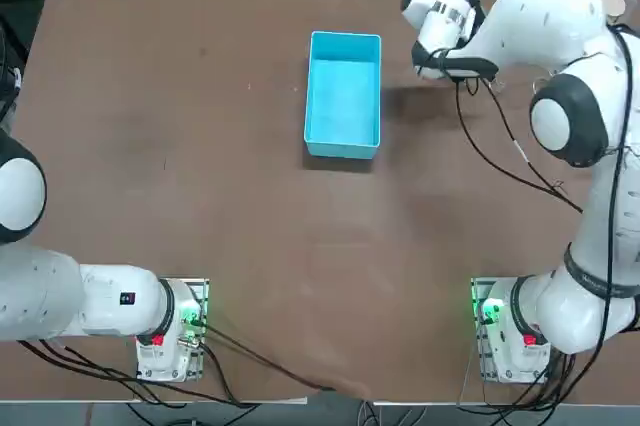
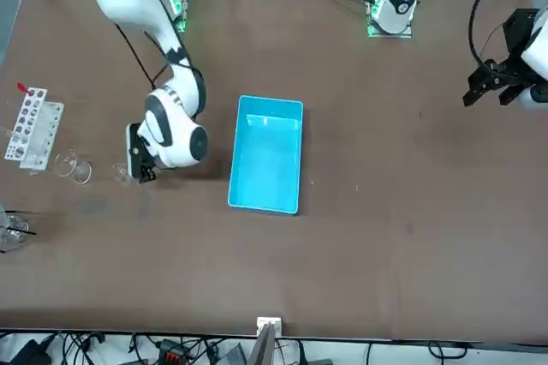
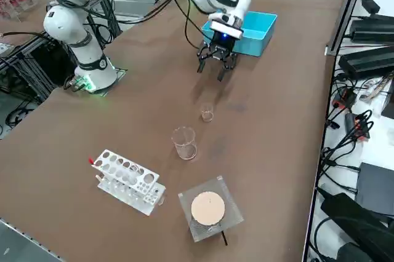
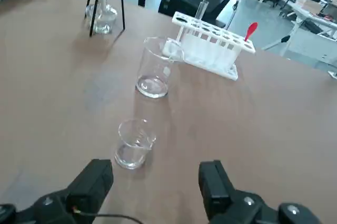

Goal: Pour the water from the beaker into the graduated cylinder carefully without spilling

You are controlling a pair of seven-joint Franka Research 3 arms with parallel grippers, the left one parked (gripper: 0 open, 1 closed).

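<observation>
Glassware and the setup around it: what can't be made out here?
- Beaker: in the front view, partly hidden behind the right hand.
- Larger glass: too small in the front view to tell its contents.
- Round-topped stand: cut off by the left edge in the front view.
- Flask: hidden under the stand's top in the right side view.
</observation>
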